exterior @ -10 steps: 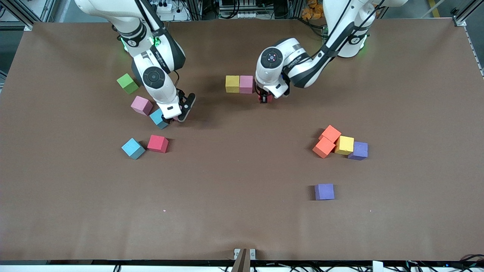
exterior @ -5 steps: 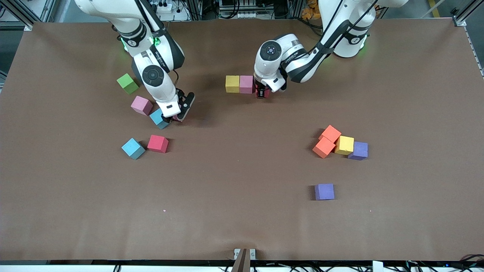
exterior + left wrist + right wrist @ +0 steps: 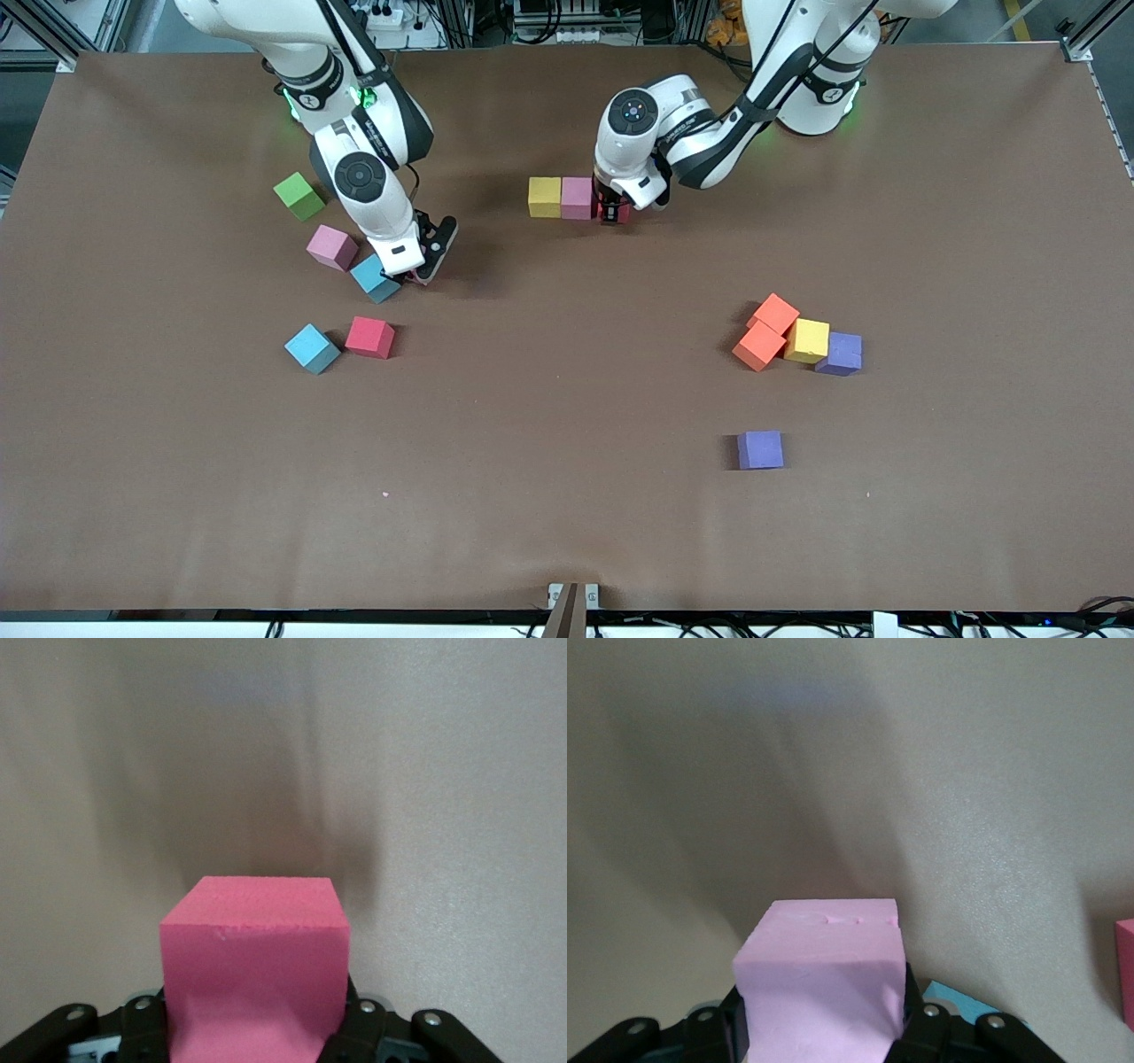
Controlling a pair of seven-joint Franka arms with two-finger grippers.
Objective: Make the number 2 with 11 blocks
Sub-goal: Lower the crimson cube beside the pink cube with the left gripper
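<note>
A yellow block [image 3: 544, 197] and a pink block [image 3: 577, 197] lie side by side as a short row near the robots' bases. My left gripper [image 3: 614, 215] is shut on a red block [image 3: 255, 966] and holds it low, right beside the pink one, on the side toward the left arm's end. My right gripper [image 3: 410, 278] is shut on a pink block [image 3: 824, 992], low beside a light blue block [image 3: 373, 277]. That held pink block is almost hidden under the hand in the front view.
By the right gripper lie a pink block [image 3: 332, 246], a green cube [image 3: 299, 196], a light blue block [image 3: 312, 347] and a red block [image 3: 369, 337]. Toward the left arm's end cluster two orange blocks [image 3: 776, 312], one yellow [image 3: 807, 340] and one purple [image 3: 840, 354]; another purple [image 3: 760, 449] lies nearer the camera.
My left gripper has carried the red block in toward the pink block of the row. My right gripper's fingers have closed on the pink block.
</note>
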